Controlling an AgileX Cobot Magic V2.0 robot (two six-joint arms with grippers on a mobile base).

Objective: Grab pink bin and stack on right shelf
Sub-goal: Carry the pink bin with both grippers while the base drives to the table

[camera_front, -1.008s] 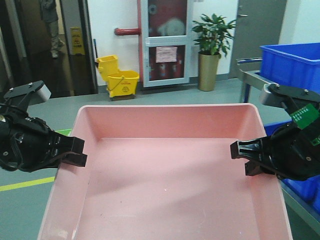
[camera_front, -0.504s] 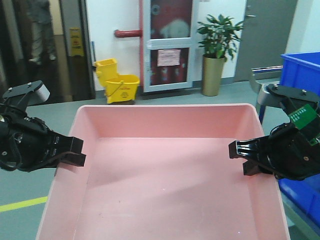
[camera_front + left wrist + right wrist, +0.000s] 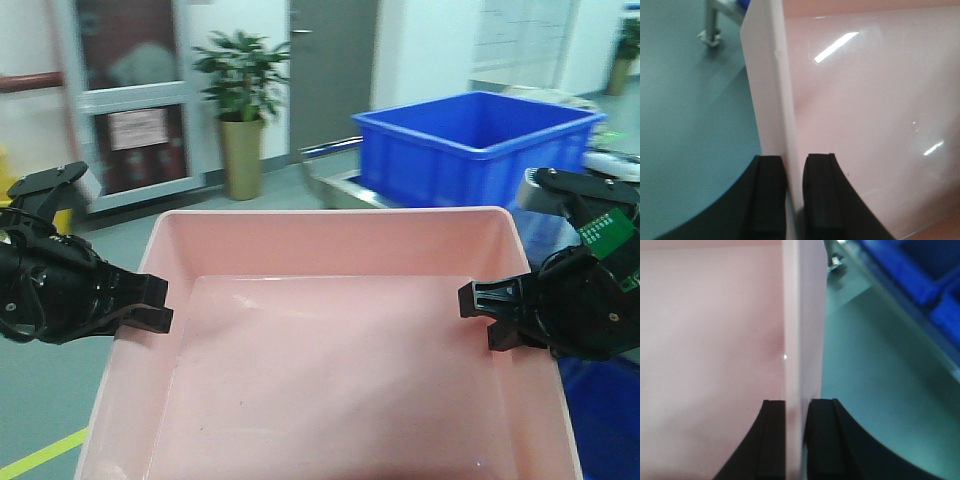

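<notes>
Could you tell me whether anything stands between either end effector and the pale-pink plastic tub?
Nothing visible: the left end effector and right end effector each pinch a side wall of the shallow pale-pink plastic tub.

- The near end of the pink bin (image 3: 330,380) ran off the front view's bottom edge.
- The wrist views cut off the left gripper (image 3: 794,167) and the right gripper (image 3: 797,410) below their fingers.
- The blue crate (image 3: 470,145) and the plant (image 3: 243,75) were blurred.

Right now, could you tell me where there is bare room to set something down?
Inside the pink bin, between the left gripper and right gripper; the floor left of it. The blue crate crowds the right.
</notes>
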